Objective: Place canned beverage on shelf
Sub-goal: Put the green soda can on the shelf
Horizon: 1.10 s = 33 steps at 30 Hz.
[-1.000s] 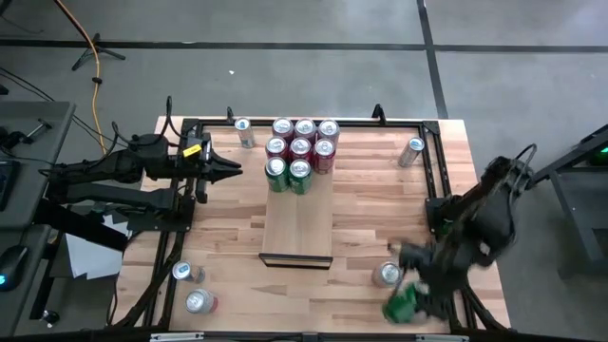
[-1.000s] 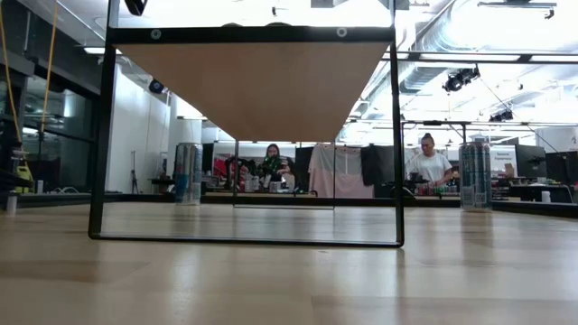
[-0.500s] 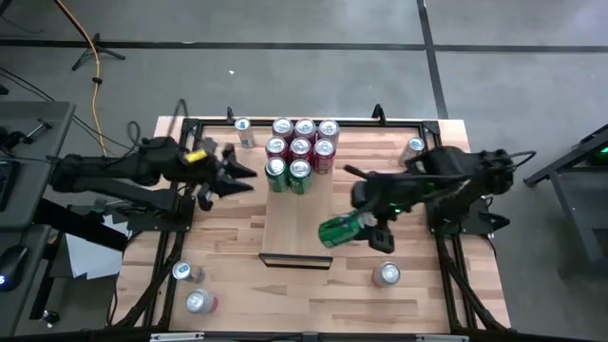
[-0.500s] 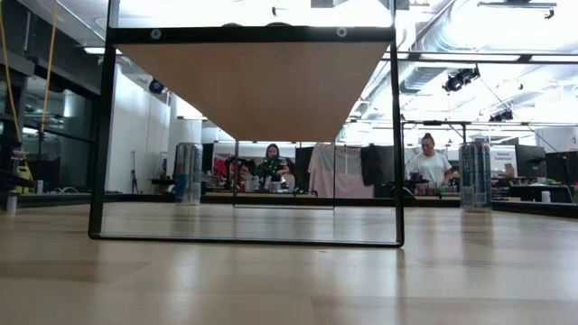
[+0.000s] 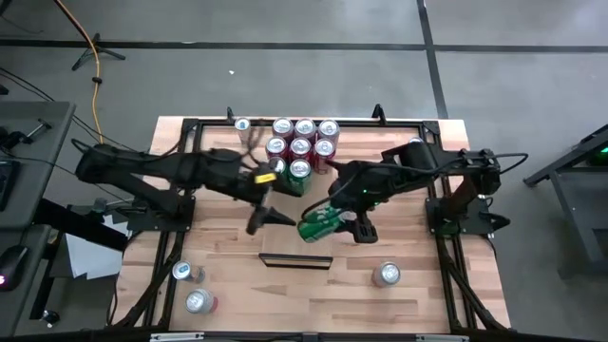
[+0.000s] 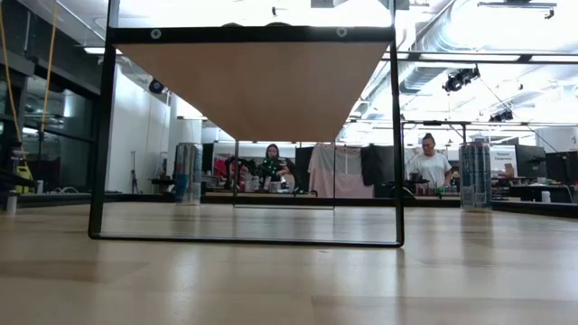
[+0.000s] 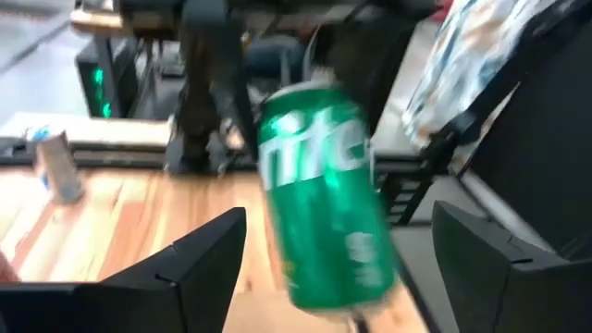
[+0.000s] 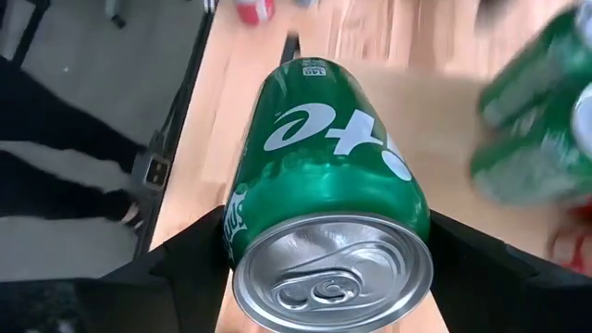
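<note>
The shelf is a pale board lying along the table's middle; in the low view it is a board in a dark frame. Red and green cans stand in a cluster on its far end. My right gripper is shut on a green can above the shelf's middle. My left gripper is open just left of that can. In the left wrist view the can shows beyond its spread fingers, untouched. My right gripper pinches the green can's round sides between its two fingers, at the lid end, with the lid facing back toward the wrist. The fingers come from the table's right and lie along the can. The can lies roughly on its side, lifted above the shelf.
Loose silver cans stand at the near left, near right, far right and far left. A black frame runs round the tabletop. People sit in the room beyond the table.
My right gripper has carried the green can from the table's near right corner toward the left and far side, to above the shelf's middle. My left gripper has swung from the left edge toward the shelf and a little nearer, and has opened.
</note>
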### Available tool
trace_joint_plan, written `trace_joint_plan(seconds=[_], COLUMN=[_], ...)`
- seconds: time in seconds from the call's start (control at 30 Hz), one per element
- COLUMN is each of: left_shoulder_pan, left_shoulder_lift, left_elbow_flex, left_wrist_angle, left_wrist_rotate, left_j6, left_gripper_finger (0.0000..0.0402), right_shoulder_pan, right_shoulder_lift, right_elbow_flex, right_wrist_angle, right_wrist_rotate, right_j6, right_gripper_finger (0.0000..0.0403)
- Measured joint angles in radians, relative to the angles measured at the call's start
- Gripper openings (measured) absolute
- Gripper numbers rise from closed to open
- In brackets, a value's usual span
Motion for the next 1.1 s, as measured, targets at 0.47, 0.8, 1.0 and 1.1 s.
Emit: trace_joint_plan(seconds=[0.47,0.8,1.0,1.1], left_shoulder_pan=[0.014,0.013,0.020,0.020], left_shoulder_lift=[0.166,0.185,0.179,0.178], left_elbow_flex=[0.136,0.136,0.136,0.136], left_wrist_angle=[-0.115,-0.119,-0.129,-0.134], left_wrist_rotate=[0.098,0.113,0.112,0.107], left_j6=[-0.042,-0.063,-0.062,-0.049], left_gripper_finger=[0.0278,0.0278,0.0226,0.0194], right_shoulder_pan=[0.004,0.003,0.002,0.001], right_shoulder_lift=[0.001,0.002,0.002,0.002], right_elbow_flex=[-0.001,-0.002,-0.002,-0.002], right_wrist_angle=[0.050,0.106,0.108,0.115], right_wrist_rotate=[0.138,0.159,0.151,0.138], right_j6=[-0.115,-0.141,-0.167,-0.174], right_gripper_finger=[0.0285,0.0285,0.0285,0.0285])
